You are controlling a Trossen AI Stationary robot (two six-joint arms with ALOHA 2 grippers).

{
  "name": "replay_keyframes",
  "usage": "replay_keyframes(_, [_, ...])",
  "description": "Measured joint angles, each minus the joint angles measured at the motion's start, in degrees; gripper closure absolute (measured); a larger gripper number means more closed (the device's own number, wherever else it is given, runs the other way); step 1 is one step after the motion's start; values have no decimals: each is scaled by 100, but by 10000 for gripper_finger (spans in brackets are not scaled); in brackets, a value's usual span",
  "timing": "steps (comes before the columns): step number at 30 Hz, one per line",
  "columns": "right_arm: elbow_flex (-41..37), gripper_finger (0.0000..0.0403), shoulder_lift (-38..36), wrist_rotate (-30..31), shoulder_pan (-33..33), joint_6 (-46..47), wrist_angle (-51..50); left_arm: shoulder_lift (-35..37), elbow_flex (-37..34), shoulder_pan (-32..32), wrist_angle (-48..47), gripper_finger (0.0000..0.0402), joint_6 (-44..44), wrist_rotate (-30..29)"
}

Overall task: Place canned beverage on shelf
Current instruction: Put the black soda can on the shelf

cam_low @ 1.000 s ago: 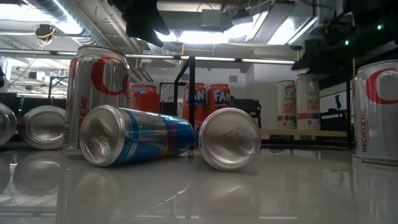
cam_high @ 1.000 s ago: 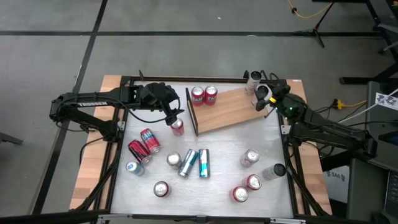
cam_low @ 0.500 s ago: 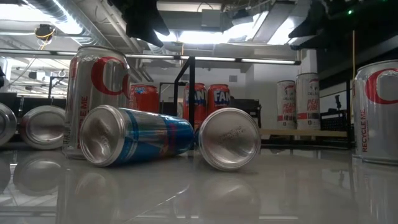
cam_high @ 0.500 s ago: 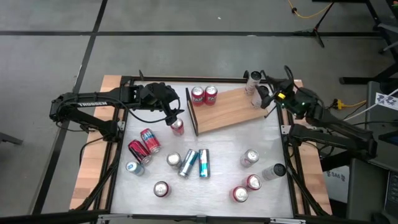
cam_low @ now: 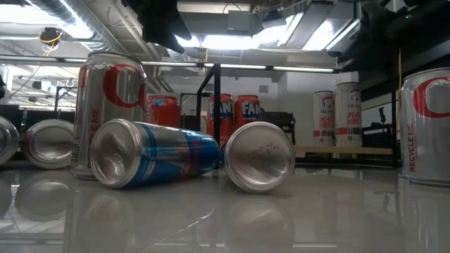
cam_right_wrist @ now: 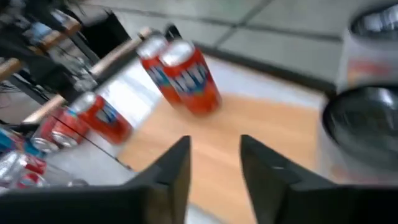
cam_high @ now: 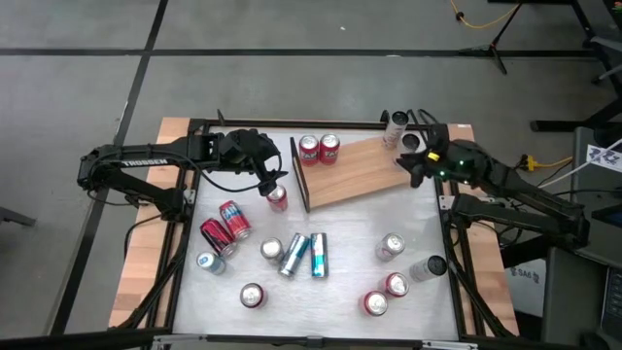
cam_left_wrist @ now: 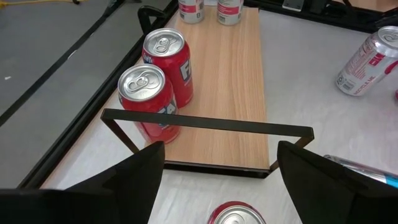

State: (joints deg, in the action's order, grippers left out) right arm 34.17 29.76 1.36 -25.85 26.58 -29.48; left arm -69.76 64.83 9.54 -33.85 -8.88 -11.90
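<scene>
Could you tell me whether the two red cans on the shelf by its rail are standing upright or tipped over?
Upright. The two red cans stand on their bases on the shelf, tops facing up, beside the dark rail.

The shelf point(cam_left_wrist: 239, 93) is a flat board of light-brown wood grain with a smooth, matt face, and the thin rail point(cam_left_wrist: 205, 124) at its short edge looks like dark matt metal. The two red cans point(cam_left_wrist: 160, 81) standing on it are glossy painted metal with bare, shiny silver tops. The worktop point(cam_low: 225, 218) is white and glossy enough to mirror the cans lying on it. Its edging strips point(cam_high: 136, 282) are pale bare wood. The left tool's fingers point(cam_left_wrist: 137, 180) look like dark matt plastic.
</scene>
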Motion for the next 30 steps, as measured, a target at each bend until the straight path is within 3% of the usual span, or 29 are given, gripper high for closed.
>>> replay_keyframes(5, [0,381,2,181,0,555,-780,0,-1,0,0,99,-2,0])
replay_keyframes(7, [0,396,60,305,0,703,-989,0,0,0,2,99,-9,0])
replay_keyframes(14, [0,389,310,871,0,1273,-1089,0,-2,0,2,99,-79,0])
replay_keyframes(19, [63,398,447,817,0,1361,-1085,0,0,2,2,99,-151,0])
replay_keyframes(30, [1255,402,892,857,-7,1110,-2001,1,-2,2,2,99,-151,0])
